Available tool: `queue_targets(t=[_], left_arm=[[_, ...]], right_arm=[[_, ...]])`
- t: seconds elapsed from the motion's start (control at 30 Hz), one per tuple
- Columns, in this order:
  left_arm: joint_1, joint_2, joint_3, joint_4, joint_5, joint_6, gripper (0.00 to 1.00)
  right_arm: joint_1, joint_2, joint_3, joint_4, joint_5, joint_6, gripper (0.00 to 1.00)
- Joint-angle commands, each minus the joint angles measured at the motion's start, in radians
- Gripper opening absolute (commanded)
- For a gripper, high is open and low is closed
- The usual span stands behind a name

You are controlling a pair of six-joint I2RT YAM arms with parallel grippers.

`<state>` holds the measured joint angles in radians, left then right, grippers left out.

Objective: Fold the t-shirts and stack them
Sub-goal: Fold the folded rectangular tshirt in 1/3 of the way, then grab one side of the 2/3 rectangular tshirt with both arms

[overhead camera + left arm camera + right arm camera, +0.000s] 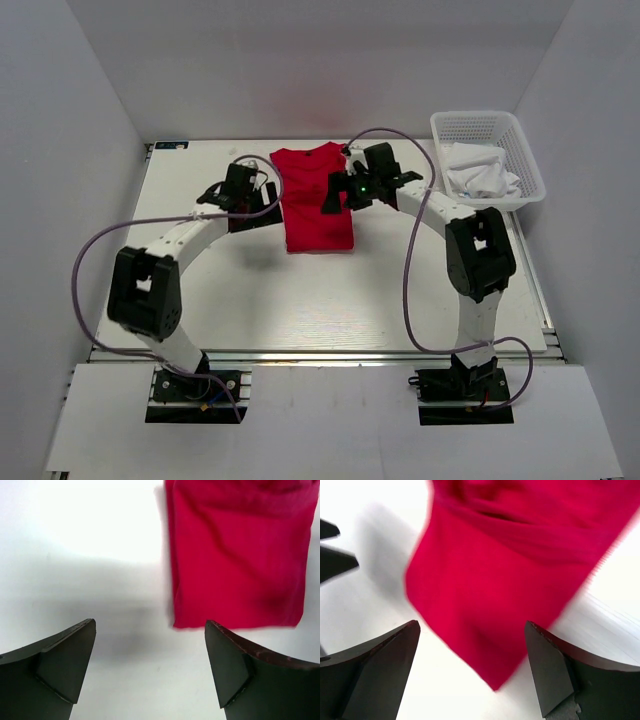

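A bright red t-shirt lies folded into a narrow rectangle on the white table, neck towards the back. My left gripper is open and empty just left of it; in the left wrist view the shirt's lower corner lies beyond my right finger, over bare table. My right gripper is open and empty at the shirt's right edge; in the right wrist view a corner of the shirt lies on the table between and beyond my fingers.
A white mesh basket stands at the back right with white cloth in it. Purple cables loop off both arms. The table's near edge runs in front of the arm bases.
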<state>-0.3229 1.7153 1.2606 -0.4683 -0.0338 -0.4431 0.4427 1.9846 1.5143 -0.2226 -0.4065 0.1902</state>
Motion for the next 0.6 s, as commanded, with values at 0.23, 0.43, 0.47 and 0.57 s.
queue_targets(t=[0.23,0.43,0.47,0.57], left_arm=[[-0.013,-0.373,-0.357,-0.021,-0.011,-0.037,0.99],[-0.013,-0.385,-0.34,-0.01,0.037,-0.037,0.99],[-0.013,-0.375,-0.34,-0.01,0.037,-0.037,0.99],[-0.013,-0.365,-0.328,-0.023,0.048,-0.026,0.99]], right_arm=[[0.106,0.241,0.253,0.121,-0.202,0.007,0.9],[0.094,0.471,0.573,0.241,-0.115,0.124,0.9],[0.093,0.55,0.608,0.241,-0.08,0.13,0.9],[0.083,0.576,0.656,0.29,-0.075,0.16,0.9]])
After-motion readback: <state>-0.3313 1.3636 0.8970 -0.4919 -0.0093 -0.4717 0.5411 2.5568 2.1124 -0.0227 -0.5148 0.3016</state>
